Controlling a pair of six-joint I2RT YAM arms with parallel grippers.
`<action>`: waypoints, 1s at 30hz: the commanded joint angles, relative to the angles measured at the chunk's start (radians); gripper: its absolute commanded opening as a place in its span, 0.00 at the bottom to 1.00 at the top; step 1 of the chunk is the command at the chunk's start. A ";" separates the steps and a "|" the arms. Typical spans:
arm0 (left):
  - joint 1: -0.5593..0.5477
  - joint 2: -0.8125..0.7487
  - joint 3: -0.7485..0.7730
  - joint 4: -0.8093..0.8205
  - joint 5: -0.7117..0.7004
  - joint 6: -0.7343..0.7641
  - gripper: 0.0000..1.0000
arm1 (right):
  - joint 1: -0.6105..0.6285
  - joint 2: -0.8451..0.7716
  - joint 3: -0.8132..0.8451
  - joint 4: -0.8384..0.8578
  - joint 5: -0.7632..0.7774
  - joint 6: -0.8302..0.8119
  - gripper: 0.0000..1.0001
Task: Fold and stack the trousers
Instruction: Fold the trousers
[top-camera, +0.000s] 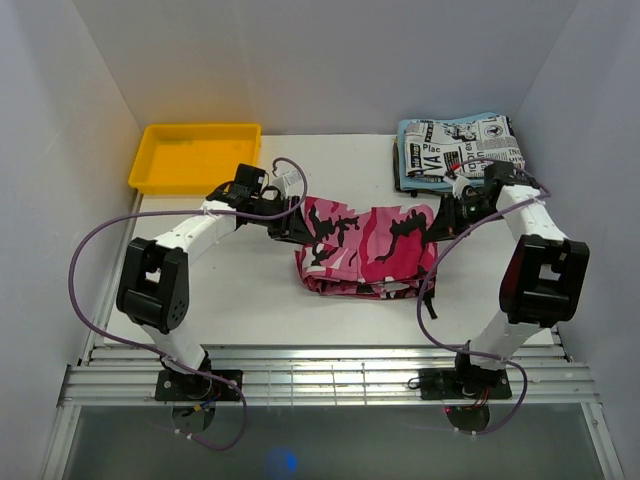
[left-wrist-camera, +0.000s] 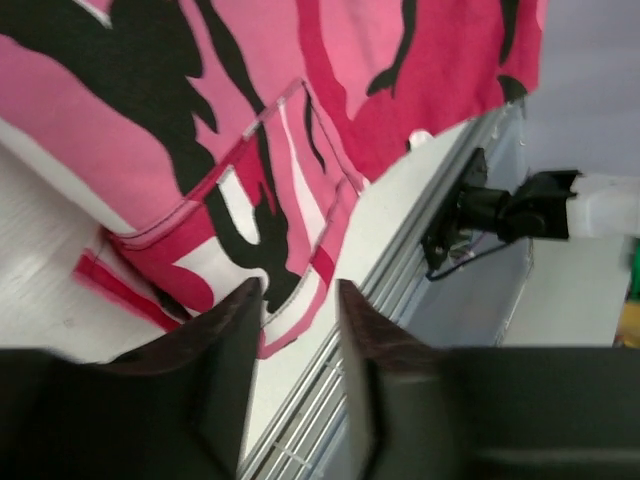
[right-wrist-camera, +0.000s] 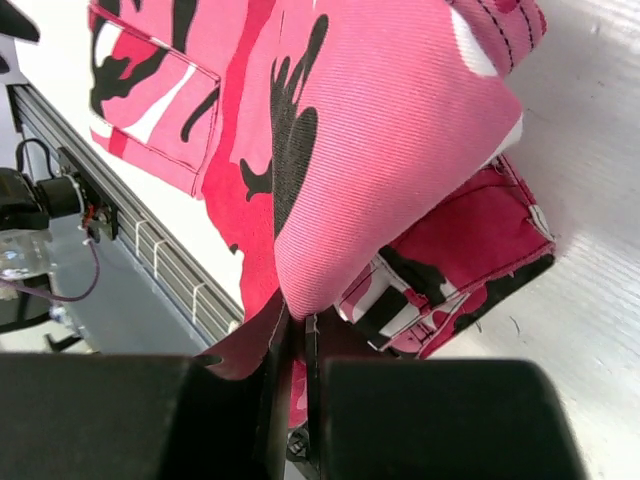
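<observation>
Two risks: my right jaws pinch only a thin fold of the trousers (right-wrist-camera: 380, 150), which may slip; my left jaws gape empty, so the fold could skew.

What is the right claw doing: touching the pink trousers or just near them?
Touching. The right wrist view shows the right gripper shut on a fold of the trousers, the cloth pinched between its fingers with no gap.
</observation>
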 joint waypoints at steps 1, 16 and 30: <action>-0.002 -0.059 -0.016 0.178 0.220 -0.025 0.42 | -0.043 -0.080 -0.051 -0.042 -0.018 -0.073 0.08; -0.048 0.276 -0.201 0.496 0.274 -0.255 0.17 | -0.203 0.171 -0.294 0.211 0.060 -0.118 0.08; 0.011 0.099 -0.180 0.448 0.361 -0.120 0.39 | -0.209 0.169 -0.183 0.077 0.066 -0.280 0.43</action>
